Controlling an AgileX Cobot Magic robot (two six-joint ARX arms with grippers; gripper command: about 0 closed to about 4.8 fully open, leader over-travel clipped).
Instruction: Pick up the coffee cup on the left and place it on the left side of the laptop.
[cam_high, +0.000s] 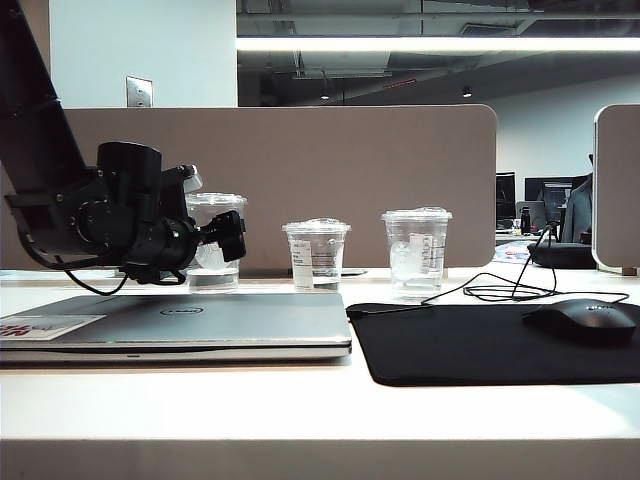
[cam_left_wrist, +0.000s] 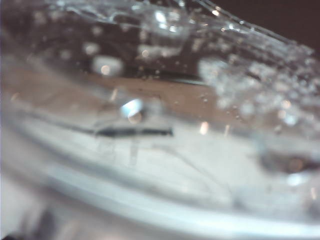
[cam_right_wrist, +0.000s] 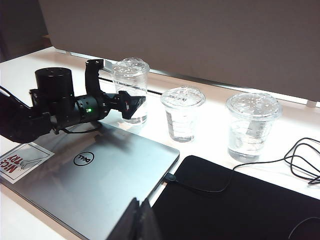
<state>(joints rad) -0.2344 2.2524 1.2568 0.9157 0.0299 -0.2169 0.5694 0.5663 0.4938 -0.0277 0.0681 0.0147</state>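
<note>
Nearest me the Dell laptop (cam_high: 175, 325) lies flat and shut, w/ the black mouse pad (cam_high: 490, 343) and mouse (cam_high: 585, 320) off to its right. Right gripper (cam_right_wrist: 136, 222) shows only as a dark tip low in its own wrist view, held level well above the table; fingers look pressed together, holding nothing.

Over the laptop's back edge, the left gripper (cam_right_wrist: 117, 85) is level, pointing away from me, jaws wide apart w/ one finger (cam_right_wrist: 92, 75) on each side of the coffee cup (cam_right_wrist: 131, 90). Not clamped yet as far as I can tell. Left wrist view is just blurred clear plastic, so the cup's right up against that camera.

Cup stands upright just behind the laptop's back-left stretch, long axis vertical. Left arm's far nearer; prob. next is squeeze, then lift.

Further right of the laptop, same row: label-sticker cup (cam_high: 316, 253), then iced cup (cam_high: 416, 252). Beige divider panel (cam_high: 350, 160) behind all.
</note>
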